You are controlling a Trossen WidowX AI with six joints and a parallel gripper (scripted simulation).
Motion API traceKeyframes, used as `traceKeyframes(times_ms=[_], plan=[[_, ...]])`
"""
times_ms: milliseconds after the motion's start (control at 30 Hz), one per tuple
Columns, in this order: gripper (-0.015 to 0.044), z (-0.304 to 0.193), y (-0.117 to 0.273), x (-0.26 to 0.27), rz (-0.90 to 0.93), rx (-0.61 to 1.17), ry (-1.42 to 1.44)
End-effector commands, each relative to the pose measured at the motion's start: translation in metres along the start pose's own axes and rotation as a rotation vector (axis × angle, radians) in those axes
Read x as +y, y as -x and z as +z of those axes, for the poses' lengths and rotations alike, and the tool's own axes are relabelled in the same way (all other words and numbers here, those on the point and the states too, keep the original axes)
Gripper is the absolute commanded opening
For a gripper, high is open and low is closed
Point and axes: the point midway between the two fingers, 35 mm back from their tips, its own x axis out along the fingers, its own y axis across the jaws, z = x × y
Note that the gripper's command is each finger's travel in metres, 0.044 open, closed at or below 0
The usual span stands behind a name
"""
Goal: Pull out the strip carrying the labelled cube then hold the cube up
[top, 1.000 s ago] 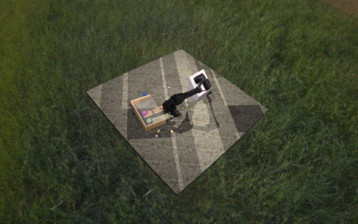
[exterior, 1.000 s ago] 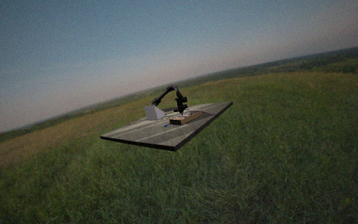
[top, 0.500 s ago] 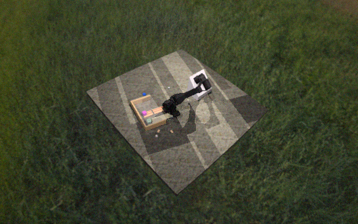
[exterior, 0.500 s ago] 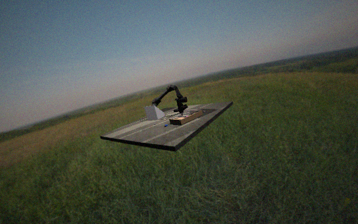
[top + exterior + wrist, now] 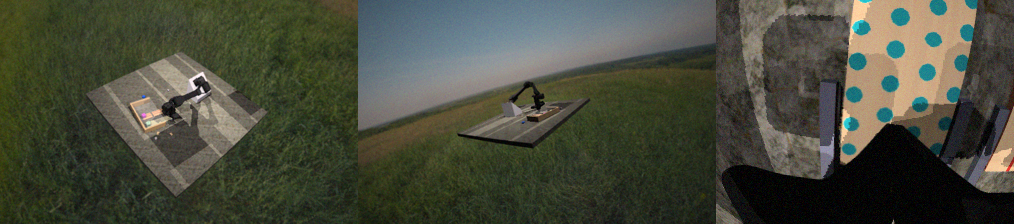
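Observation:
A wooden tray [image 5: 148, 114] lies on the mat. In it a magenta cube [image 5: 143, 115] sits on an orange strip [image 5: 154, 113], and a green cube [image 5: 148, 123] sits on a pale strip [image 5: 160, 122] that runs out of the tray's open side. My gripper [image 5: 175, 116] is low at that open side, at the pale strip's outer end. In the wrist view the cream strip with teal dots [image 5: 909, 63] runs straight away from under my shut fingers [image 5: 892, 143], which pinch its near end. No label can be made out on either cube.
The arm's white base [image 5: 199, 88] stands behind the tray. A small blue object [image 5: 143, 96] lies beyond the tray. Small orange and pale bits [image 5: 170, 133] lie on the mat in front of it. Grass surrounds the mat.

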Motion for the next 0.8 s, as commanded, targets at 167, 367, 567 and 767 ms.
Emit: traceKeyframes(times_ms=[167, 367, 567, 767], plan=[[0.0, 0.001, -0.002, 0.0, -0.004, -0.002, -0.001], [0.0, 0.003, -0.002, 0.0, -0.004, -0.002, -0.001], [0.0, 0.002, -0.003, 0.0, -0.004, -0.002, -0.001], [0.0, -0.008, -0.003, 0.001, -0.004, -0.002, -0.001]])
